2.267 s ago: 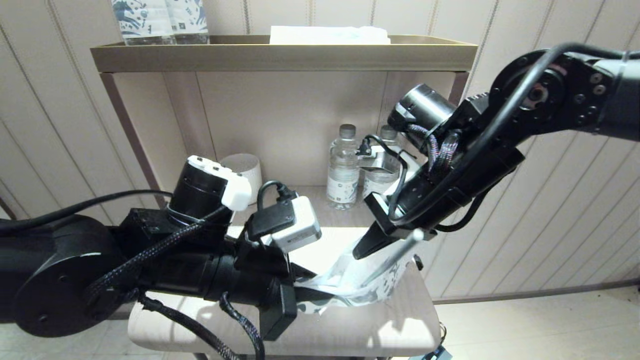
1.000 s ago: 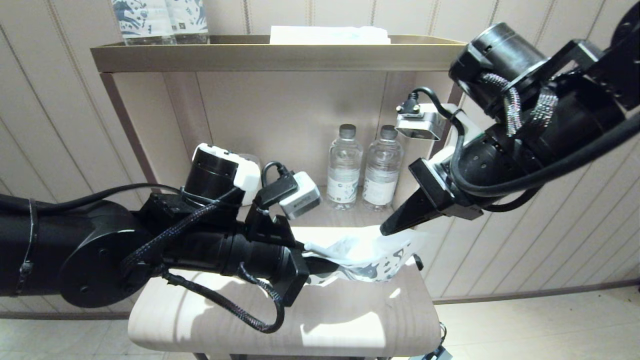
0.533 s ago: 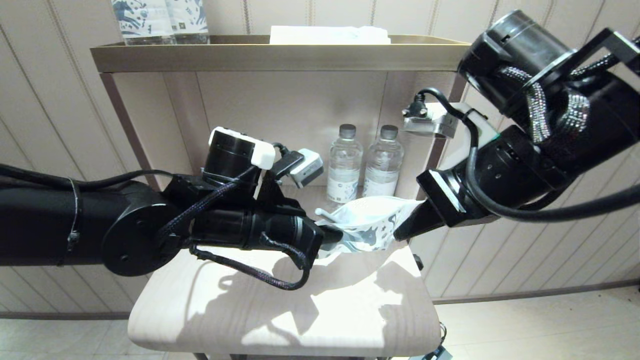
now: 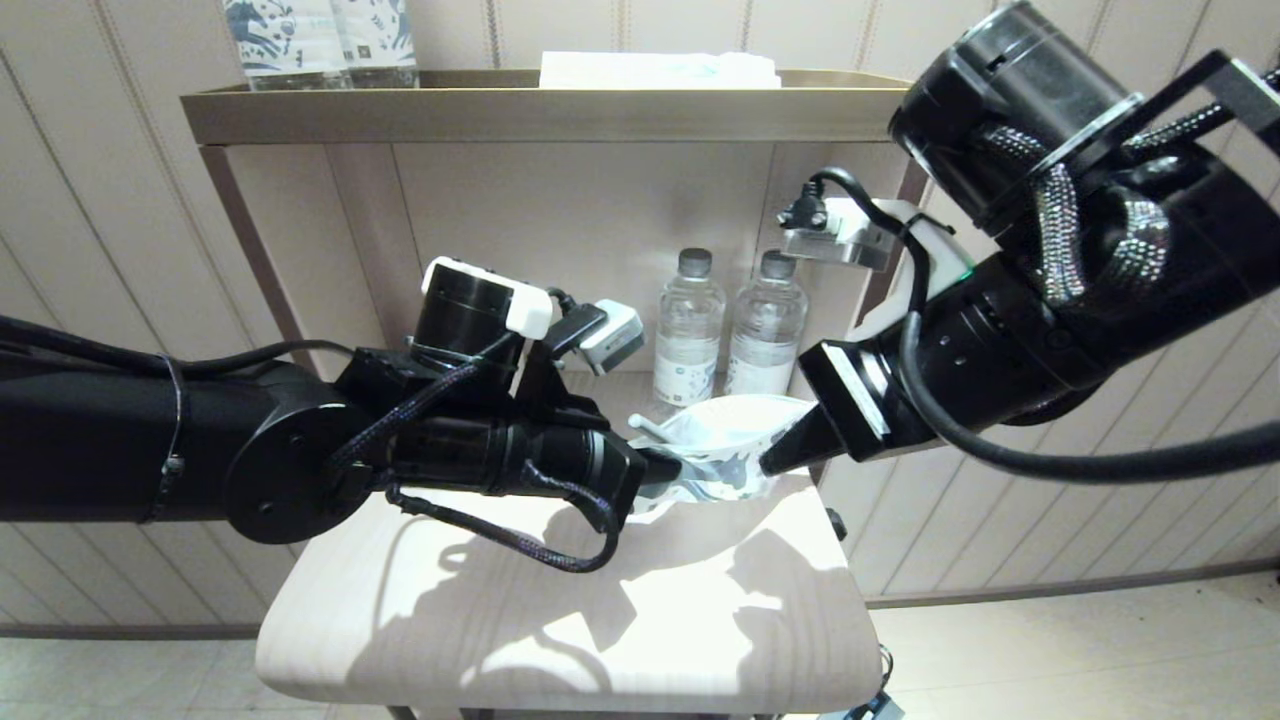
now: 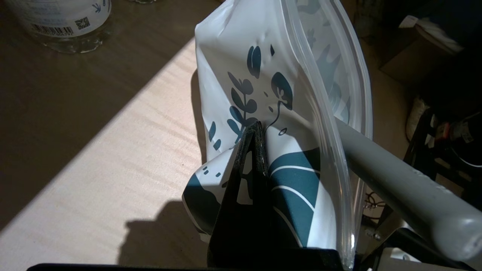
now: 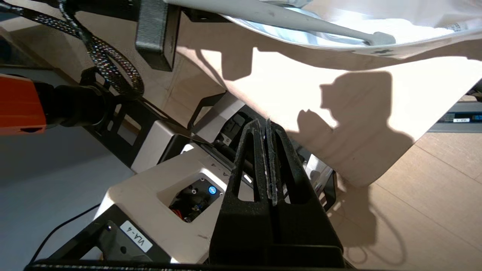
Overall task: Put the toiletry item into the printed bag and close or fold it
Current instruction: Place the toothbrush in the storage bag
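Nearest, the pale wooden stool seat [image 4: 600,620] lies mostly bare under the arms' shadows, and the work hangs just above its far edge. The left gripper [image 5: 257,131] is clamped tight on a lower fold of the printed bag [image 4: 720,450], pinching the crinkly film so the pouch is held up off the seat with its mouth turned upward; that hold probably serves to keep the zip edge steady for sealing. The toiletry item [image 5: 395,180] sits inside the pouch, its grey-white shaft running out past the clear zip strip, so the end shows sticking out near the left fingers in the head view. The right gripper [image 6: 268,126] is closed on nothing, its paired tips pointing toward the bag's right corner, seemingly poised to press or fold the opening. Whether those tips touch the film is hard to judge: the right wrist camera shows them well below the bag, while the head view overlaps them. The item's light grey inner end shows in the bag's open mouth. Farther back stand two water bottles [image 4: 725,330], and the shelf tray [image 4: 560,110] above carries packs cut off by the frame.
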